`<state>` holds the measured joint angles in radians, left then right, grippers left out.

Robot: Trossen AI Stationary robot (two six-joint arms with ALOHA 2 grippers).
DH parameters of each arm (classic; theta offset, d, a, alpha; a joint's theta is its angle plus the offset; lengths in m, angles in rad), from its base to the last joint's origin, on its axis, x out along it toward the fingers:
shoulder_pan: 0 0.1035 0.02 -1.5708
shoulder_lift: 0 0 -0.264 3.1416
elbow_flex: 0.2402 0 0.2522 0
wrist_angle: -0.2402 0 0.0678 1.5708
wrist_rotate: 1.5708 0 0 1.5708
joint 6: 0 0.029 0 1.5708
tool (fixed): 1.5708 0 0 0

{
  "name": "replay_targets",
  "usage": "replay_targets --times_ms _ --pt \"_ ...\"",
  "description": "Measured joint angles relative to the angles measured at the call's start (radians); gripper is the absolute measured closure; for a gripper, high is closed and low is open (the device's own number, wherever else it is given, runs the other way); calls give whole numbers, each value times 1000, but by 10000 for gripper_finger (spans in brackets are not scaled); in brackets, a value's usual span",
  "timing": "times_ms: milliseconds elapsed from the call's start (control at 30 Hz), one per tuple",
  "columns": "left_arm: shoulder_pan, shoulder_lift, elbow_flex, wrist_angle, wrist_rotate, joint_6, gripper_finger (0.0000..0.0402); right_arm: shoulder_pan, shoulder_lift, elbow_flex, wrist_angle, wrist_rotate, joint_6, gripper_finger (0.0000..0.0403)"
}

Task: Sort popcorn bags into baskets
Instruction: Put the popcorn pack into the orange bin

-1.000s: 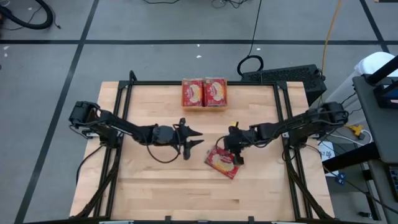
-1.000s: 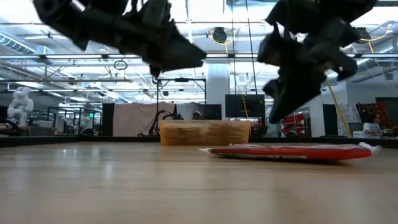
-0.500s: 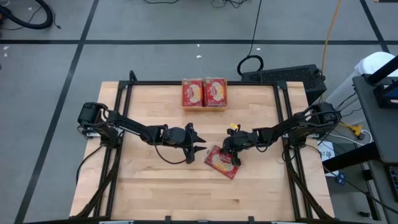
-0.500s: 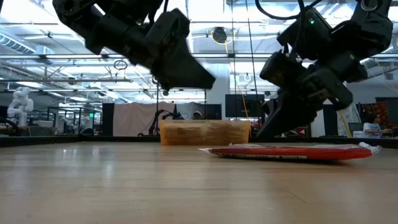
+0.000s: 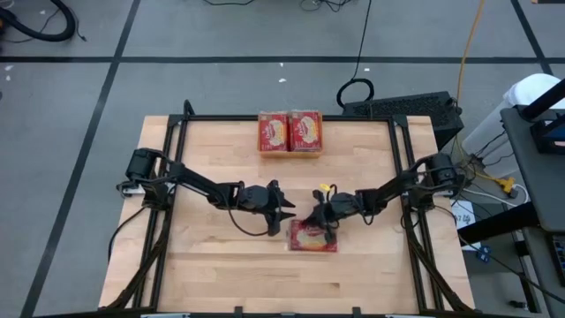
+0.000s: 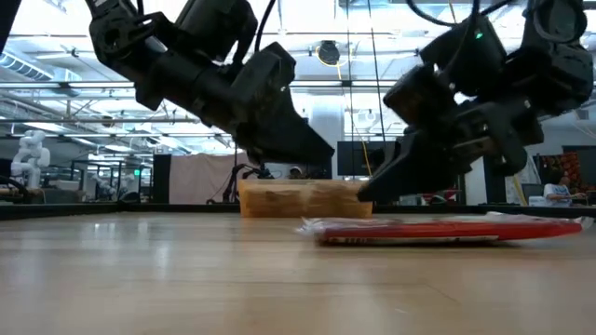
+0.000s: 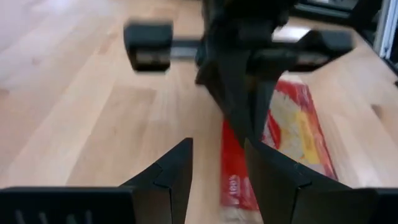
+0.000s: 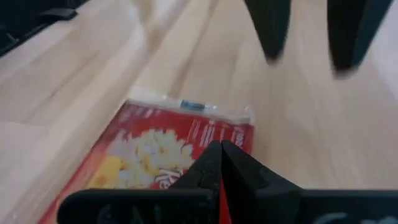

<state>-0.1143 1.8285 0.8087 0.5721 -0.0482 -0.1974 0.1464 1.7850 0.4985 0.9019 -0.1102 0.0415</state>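
Both grippers crowd lone popcorn bag [image 5: 313,238]; surrounding table [image 5: 221,274] open.

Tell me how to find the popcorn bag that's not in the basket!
Start at the wooden table and look mid-table, between the two arms. The loose popcorn bag lies flat there, alone; the other bags sit in the orange basket at the far edge.

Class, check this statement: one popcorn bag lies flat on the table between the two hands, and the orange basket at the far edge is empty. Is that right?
Not quite. The high view shows the basket already holds two popcorn bags side by side. The rest stands: one loose popcorn bag lies flat on the table, with the left hand and right hand close above it.
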Motion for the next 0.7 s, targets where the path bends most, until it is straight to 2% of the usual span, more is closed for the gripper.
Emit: replay_targets --times_ms 233,433,600,700 --pt "4 0 0 -91 155 -19 243 -1 -166 1 -135 5 -72 397" --pt "-20 24 -1 -135 94 -18 179 0 -323 1 -271 65 -82 397" --pt "-22 97 0 -65 77 -18 124 -1 -361 0 -302 90 -88 397" --pt "-22 149 2 -15 80 -3 115 -1 -360 0 -315 106 -92 397"
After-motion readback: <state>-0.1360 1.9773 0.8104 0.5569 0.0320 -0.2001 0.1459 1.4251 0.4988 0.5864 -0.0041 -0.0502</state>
